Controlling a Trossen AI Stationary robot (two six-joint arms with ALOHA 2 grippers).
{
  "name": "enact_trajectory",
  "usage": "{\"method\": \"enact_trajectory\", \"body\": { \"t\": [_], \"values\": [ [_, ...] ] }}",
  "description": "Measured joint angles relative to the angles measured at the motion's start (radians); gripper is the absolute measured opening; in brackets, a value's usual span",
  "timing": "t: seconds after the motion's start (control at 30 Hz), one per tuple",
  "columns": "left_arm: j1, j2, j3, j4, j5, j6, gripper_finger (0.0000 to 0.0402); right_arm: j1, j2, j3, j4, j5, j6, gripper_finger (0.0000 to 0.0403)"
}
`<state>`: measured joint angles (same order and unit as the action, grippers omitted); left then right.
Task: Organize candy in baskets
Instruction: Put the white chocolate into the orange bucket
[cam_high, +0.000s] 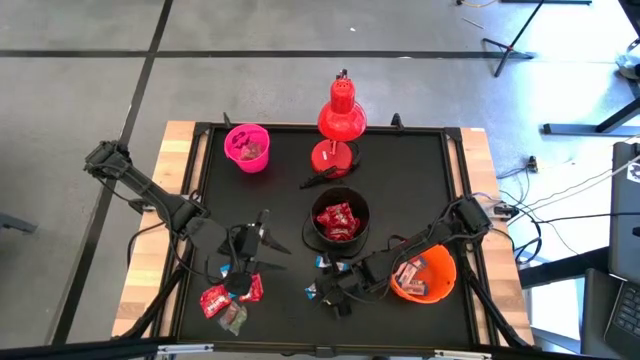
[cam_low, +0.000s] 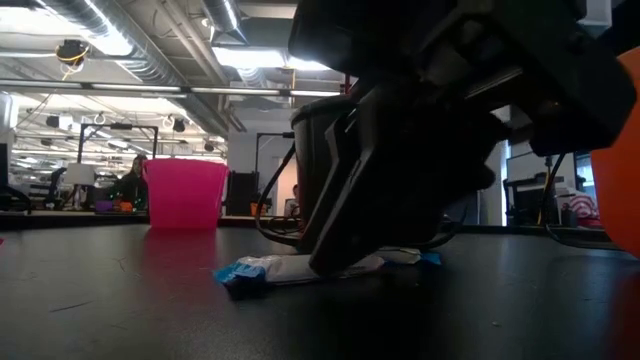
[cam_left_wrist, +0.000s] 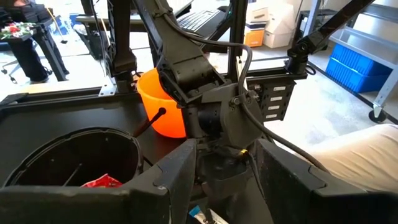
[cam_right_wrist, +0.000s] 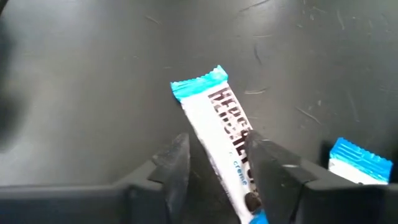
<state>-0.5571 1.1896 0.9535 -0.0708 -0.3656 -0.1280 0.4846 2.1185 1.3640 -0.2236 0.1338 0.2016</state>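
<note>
A white-and-blue candy (cam_right_wrist: 214, 115) lies flat on the black table, also showing in the low view (cam_low: 265, 271). My right gripper (cam_right_wrist: 217, 144) is low over it and open, one finger on each side of the candy's near half; from above it shows in front of the black basket (cam_high: 335, 290). My left gripper (cam_high: 265, 240) hangs open above the table left of the black basket (cam_high: 341, 222), which holds red candy. The orange basket (cam_high: 423, 275) holds candy too. The pink basket (cam_high: 247, 147) stands at the far left. My right gripper comes down at a slant from above, its fingers lying across the candy. One finger (cam_right_wrist: 273, 171) covers the wrapper's long edge (cam_right_wrist: 244, 138); I cannot tell whether it touches. The other finger stands apart from the wrapper. The candy rests flat on the table.
A red desk lamp (cam_high: 340, 120) stands at the far middle. Loose red candy (cam_high: 225, 300) lies near the front left. More white-and-blue candy lies beside my right gripper (cam_right_wrist: 357, 160) and by the black basket (cam_high: 322, 262). The orange basket is close to the right arm.
</note>
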Motion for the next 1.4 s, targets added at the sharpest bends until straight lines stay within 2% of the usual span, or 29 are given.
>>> {"method": "enact_trajectory", "body": {
  "t": [0.3,0.37,0.57,0.7,0.87,0.97,1.1,1.23,1.3,1.4],
  "values": [
    [0.0,0.0,0.0,0.0,-0.001,-0.001,0.0158,0.001,0.0,-0.002,-0.006,0.017,-0.003,0.0019],
    [0.0,0.0,0.0,0.0,-0.001,-0.001,0.0158,0.002,0.001,-0.002,-0.006,0.013,-0.003,0.0007],
    [0.0,0.0,-0.001,0.0,-0.001,-0.001,0.0158,0.016,0.005,0.042,-0.044,0.014,-0.002,0.0003],
    [0.0,0.0,-0.001,0.0,-0.012,-0.001,0.0158,0.042,0.013,0.14,-0.169,0.031,-0.051,0.0001],
    [0.0,0.0,-0.001,0.0,-0.02,-0.002,0.0158,0.09,0.009,0.297,-0.351,0.159,-0.1,0.0],
    [0.0,0.0,-0.001,0.0,-0.019,-0.004,0.0158,0.118,0.009,0.39,-0.449,0.198,-0.122,0.0],
    [0.0,0.0,-0.001,0.003,-0.019,-0.004,0.0158,0.141,0.007,0.503,-0.568,0.199,-0.128,0.0],
    [0.0,0.0,-0.001,0.006,-0.019,-0.01,0.0158,0.137,0.006,0.521,-0.588,0.172,-0.076,0.0004],
    [0.0,0.0,-0.001,0.006,-0.019,-0.026,0.0158,0.127,0.014,0.521,-0.594,0.148,-0.056,0.0017],
    [0.0,0.0,-0.001,0.005,-0.014,-0.028,0.0158,0.12,0.045,0.521,-0.597,0.115,-0.033,0.0058]
  ]
}}
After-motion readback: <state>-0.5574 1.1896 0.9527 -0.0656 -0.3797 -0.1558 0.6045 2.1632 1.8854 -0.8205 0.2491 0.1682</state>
